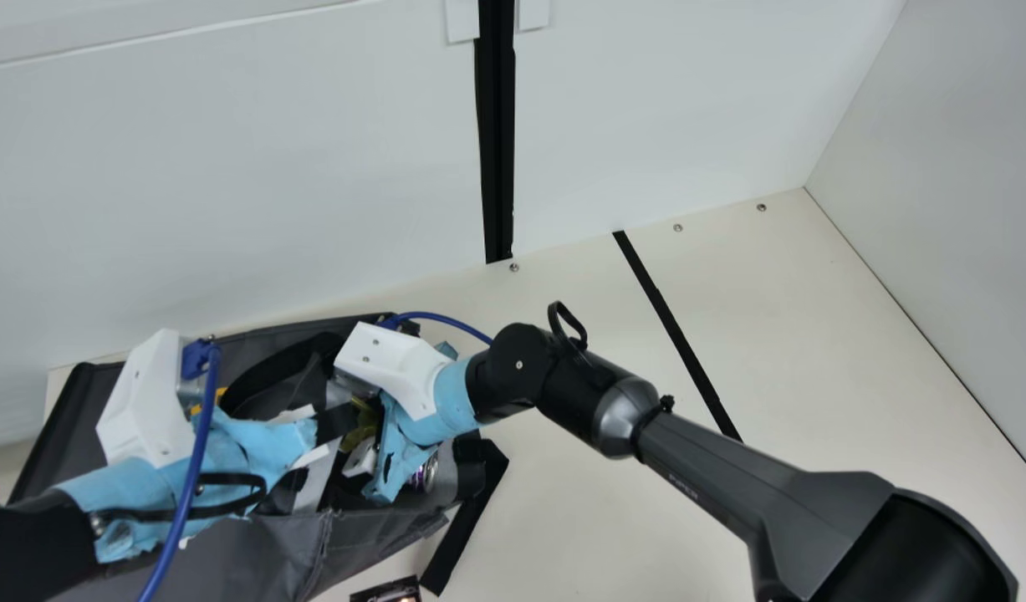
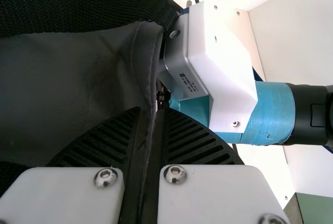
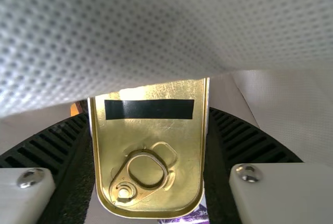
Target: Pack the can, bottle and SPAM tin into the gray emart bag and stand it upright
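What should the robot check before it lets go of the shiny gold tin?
1. Left gripper: jaws pinching the edge of the dark gray fabric bag: ok.
2. Right gripper: jaws either side of the gold metal tin with a ring-pull: ok.
3. Tin inside the bag's mouth: ok.
4. Tin's ring-pull lid closed: ok.
5. Bottle already packed: cannot tell.
6. Right jaws clear of the tin: not ok.

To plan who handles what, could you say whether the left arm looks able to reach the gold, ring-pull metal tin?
Probably not: the left gripper is shut on the gray fabric bag's edge, and the right gripper has the tin between its fingers.
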Robot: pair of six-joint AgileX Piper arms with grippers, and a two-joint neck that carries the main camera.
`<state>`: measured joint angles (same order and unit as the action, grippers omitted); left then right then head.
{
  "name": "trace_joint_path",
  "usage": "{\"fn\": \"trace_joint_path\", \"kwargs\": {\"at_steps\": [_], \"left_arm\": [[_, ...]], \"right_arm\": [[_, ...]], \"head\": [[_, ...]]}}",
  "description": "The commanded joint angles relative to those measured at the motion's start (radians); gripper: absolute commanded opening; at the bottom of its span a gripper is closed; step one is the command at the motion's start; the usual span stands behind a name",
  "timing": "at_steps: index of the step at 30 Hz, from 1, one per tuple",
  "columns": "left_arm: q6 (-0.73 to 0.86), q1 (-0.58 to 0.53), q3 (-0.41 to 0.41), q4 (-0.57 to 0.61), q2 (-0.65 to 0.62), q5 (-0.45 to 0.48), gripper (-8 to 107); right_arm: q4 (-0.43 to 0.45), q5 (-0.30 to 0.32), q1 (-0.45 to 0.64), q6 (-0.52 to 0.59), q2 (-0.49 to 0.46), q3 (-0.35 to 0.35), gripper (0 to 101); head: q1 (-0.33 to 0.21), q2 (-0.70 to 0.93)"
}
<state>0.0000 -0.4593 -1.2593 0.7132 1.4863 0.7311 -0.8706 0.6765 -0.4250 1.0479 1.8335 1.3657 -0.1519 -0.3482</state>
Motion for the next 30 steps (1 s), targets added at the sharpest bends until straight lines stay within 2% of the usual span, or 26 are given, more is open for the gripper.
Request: {"fn": "trace_joint_path", "kwargs": {"at_steps": [1, 10, 21, 30], "left_arm": [[0.0, 0.0, 0.0, 0.0, 0.0, 0.0, -8], [0.0, 0.0, 0.0, 0.0, 0.0, 0.0, -8], [0.0, 0.0, 0.0, 0.0, 0.0, 0.0, -8], [0.0, 0.0, 0.0, 0.0, 0.0, 0.0, -8]], "right_arm": [[-0.003, 0.004, 0.003, 0.001, -0.005, -0.002, 67], [-0.013, 0.013, 0.018, 0.014, -0.03, -0.019, 95], [-0.029, 0.038, 0.063, 0.042, -0.091, -0.068, 95], [-0.048, 0.083, 0.135, 0.08, -0.164, -0.121, 95]], "head": [[-0.023, -0.001], [-0.023, -0.001], [-0.023, -0.001], [-0.023, -0.001]]}}
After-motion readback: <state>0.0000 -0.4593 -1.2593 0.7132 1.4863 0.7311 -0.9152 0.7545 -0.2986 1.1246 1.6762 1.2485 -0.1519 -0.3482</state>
